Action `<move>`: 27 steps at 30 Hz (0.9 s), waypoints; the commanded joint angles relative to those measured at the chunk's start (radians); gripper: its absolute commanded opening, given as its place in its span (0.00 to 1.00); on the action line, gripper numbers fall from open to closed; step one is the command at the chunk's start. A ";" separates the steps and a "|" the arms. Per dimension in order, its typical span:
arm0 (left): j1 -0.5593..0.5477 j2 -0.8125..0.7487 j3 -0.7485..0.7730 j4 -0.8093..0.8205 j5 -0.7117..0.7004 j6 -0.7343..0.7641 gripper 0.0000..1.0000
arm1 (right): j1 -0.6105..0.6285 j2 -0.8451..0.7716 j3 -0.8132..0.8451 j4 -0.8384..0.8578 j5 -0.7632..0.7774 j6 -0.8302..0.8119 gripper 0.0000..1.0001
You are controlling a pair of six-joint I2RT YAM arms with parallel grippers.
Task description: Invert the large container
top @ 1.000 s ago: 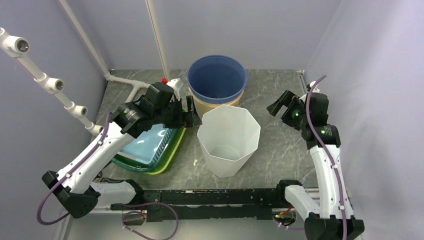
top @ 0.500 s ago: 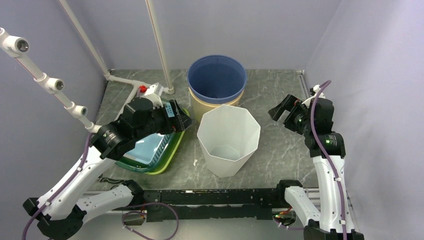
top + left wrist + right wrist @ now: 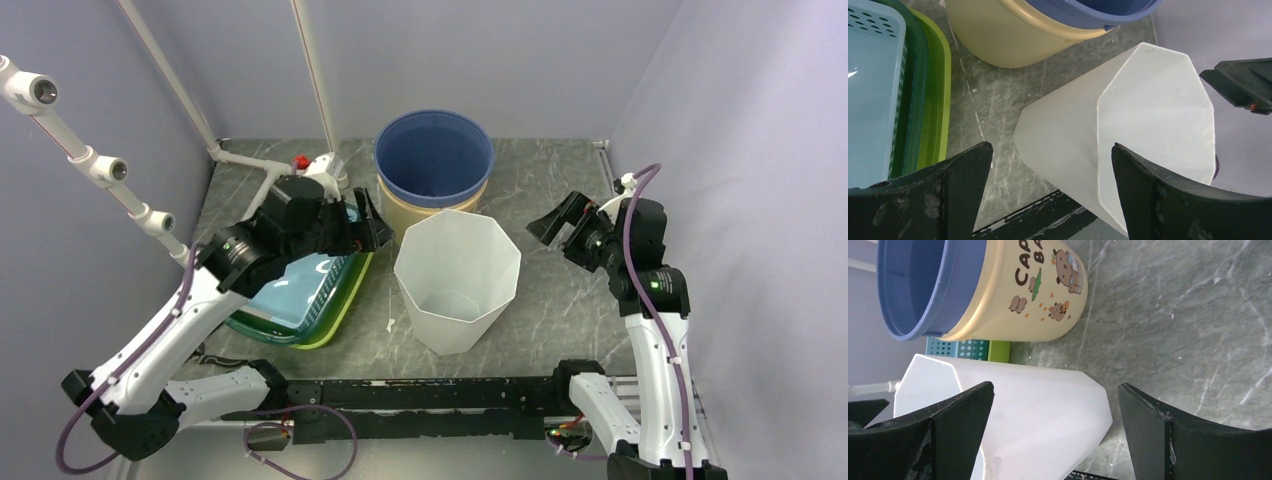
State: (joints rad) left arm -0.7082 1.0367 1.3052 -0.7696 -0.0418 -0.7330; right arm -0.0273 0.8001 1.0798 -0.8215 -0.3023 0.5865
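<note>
Left pincer (image 3: 368, 222) hangs left of centre in the overhead view with its fingers spread wide, above the far corner of the stacked baskets (image 3: 300, 295), and it grips nothing; I see it aimed at the large container (image 3: 457, 280) but apart from it. Right pincer (image 3: 560, 225) is likewise spread and empty at the right of the frame, pointing at the same container across a gap of bare surface (image 3: 570, 300). The large container, white and many-sided, stands upright with its mouth up in the middle of the frame on the grey marbled surface. Just behind it, toward the top of the frame, a blue bucket (image 3: 433, 160) sits nested inside a cream bucket (image 3: 408, 214). In each wrist view the container's white wall shows between the black fingers, touching neither
</note>
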 commanded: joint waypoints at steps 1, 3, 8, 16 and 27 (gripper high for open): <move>0.003 0.080 0.093 -0.081 0.054 0.061 0.95 | 0.002 0.015 -0.012 0.050 -0.049 0.004 1.00; 0.003 0.099 0.106 -0.090 0.067 0.071 0.95 | 0.001 0.024 -0.013 0.054 -0.046 -0.001 1.00; 0.004 0.131 0.127 -0.080 0.099 0.062 0.90 | 0.001 0.075 0.012 0.009 -0.061 -0.024 1.00; -0.042 0.291 0.304 -0.161 0.181 0.112 0.83 | 0.001 0.091 -0.016 0.005 -0.088 -0.029 1.00; -0.087 0.366 0.386 -0.371 0.142 0.219 0.74 | 0.001 0.115 0.013 -0.042 -0.033 -0.091 1.00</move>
State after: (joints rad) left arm -0.7757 1.3598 1.6566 -1.0443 0.0864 -0.5751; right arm -0.0273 0.9089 1.0679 -0.8448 -0.3752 0.5407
